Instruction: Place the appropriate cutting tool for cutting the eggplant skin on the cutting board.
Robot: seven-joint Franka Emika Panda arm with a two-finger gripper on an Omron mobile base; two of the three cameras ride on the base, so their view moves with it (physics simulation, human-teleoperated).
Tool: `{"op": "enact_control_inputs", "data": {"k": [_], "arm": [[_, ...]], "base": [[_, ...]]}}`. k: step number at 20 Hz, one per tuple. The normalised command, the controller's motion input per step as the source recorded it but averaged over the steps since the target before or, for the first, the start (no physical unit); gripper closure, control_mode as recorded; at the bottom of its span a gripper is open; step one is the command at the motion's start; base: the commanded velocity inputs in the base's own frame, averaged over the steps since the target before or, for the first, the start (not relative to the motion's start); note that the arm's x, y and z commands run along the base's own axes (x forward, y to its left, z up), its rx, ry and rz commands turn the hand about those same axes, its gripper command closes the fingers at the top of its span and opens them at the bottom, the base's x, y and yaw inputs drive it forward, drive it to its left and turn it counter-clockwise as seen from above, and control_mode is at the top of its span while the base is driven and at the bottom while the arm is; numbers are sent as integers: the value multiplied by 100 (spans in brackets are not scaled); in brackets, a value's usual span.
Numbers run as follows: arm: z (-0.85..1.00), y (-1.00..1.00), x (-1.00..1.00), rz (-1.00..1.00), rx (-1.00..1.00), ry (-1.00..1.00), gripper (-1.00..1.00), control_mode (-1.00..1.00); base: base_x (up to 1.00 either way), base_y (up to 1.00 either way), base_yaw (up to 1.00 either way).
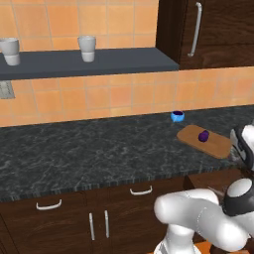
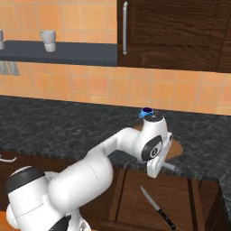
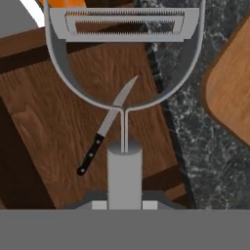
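Dark granite counter (image 1: pixel 99 149) is stretching under us, and we are working at its front edge, over an open drawer (image 3: pixel 73 122). The light wooden cutting board (image 1: pixel 206 141) is lying on the counter with the eggplant (image 1: pixel 203 136) resting on it, a blue bowl (image 1: pixel 177 116) just behind. Our gripper (image 3: pixel 125 202) is carrying a grey Y-shaped peeler (image 3: pixel 124 73) by its handle, clamped tight as far as we can judge. The peeler's long axis is running straight out from the hand, blade bar crosswise at the far end. A knife (image 3: pixel 105 128) is lying below in the drawer. We are risking clipping the counter edge or dropping the peeler short of the board.
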Motion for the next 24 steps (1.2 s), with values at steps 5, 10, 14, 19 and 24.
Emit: {"op": "enact_control_inputs", "data": {"k": [5, 10, 14, 19, 24], "arm": [[-1, -10, 100, 9, 3, 2, 100, -100], [-19, 0, 97, 13, 1, 3, 100, -100], [-36, 0, 81, 13, 4, 1, 100, -100], [-41, -2, 49, 8, 5, 0, 100, -100], [-37, 0, 42, 3, 2, 2, 100, -100]], "base": [[0, 0, 0], [0, 0, 0], [0, 0, 0], [0, 0, 0], [0, 0, 0]]}}
